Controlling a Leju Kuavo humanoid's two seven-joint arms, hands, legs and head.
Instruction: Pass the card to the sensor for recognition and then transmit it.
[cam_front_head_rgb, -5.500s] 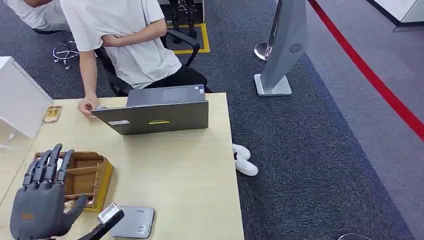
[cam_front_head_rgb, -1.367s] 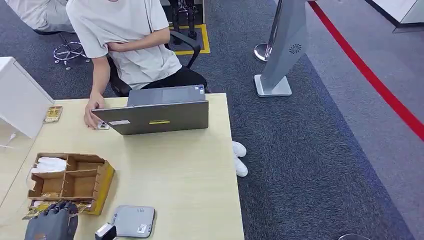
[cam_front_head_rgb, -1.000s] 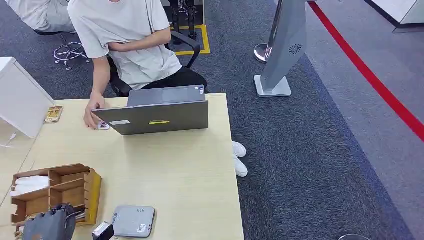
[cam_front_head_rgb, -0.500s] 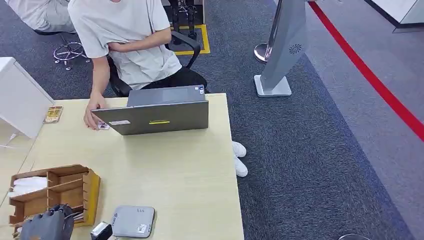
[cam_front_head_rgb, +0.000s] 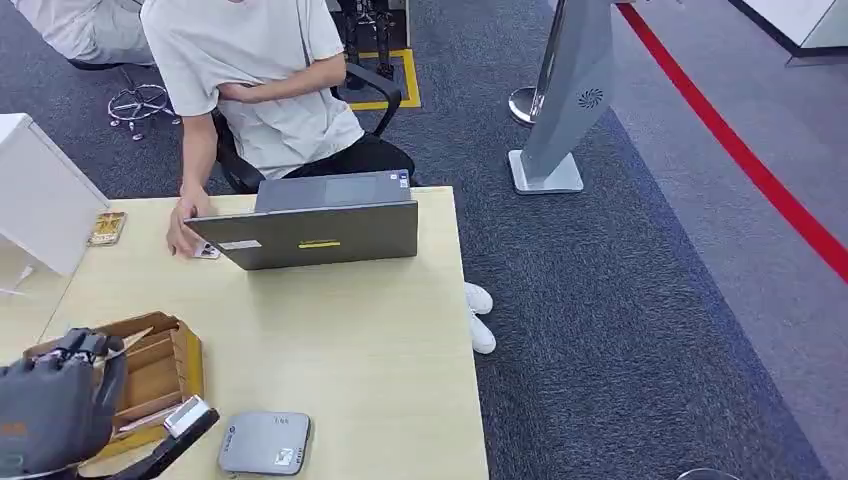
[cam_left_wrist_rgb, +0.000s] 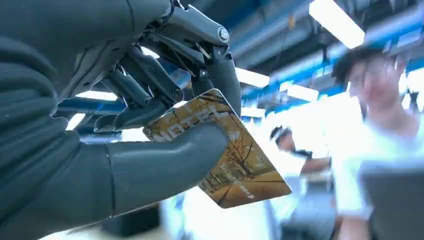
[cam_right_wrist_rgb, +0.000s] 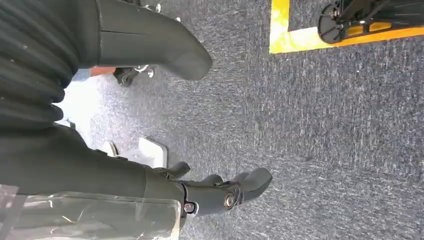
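My left hand (cam_front_head_rgb: 50, 410) is raised at the table's near left corner, over the left end of the wooden compartment box (cam_front_head_rgb: 165, 365). In the left wrist view this hand (cam_left_wrist_rgb: 125, 125) pinches a yellow-brown picture card (cam_left_wrist_rgb: 235, 160) between thumb and fingers; most of the card sticks out past them. The grey flat sensor (cam_front_head_rgb: 265, 443) lies on the table just right of the box, close to the front edge and apart from the hand. My right hand (cam_right_wrist_rgb: 75, 165) hangs over dark carpet, fingers apart, holding nothing.
A half-open grey laptop (cam_front_head_rgb: 315, 235) stands at the table's far side with a person seated behind it, their hand (cam_front_head_rgb: 182, 235) on the table. A white box (cam_front_head_rgb: 35, 195) and a small yellow card (cam_front_head_rgb: 105, 227) lie far left. The table edge (cam_front_head_rgb: 470, 330) drops to carpet.
My left hand dipped into the wooden box, dragged it leftward, and has now lifted up and back with the card held. The sensor and laptop stayed put.
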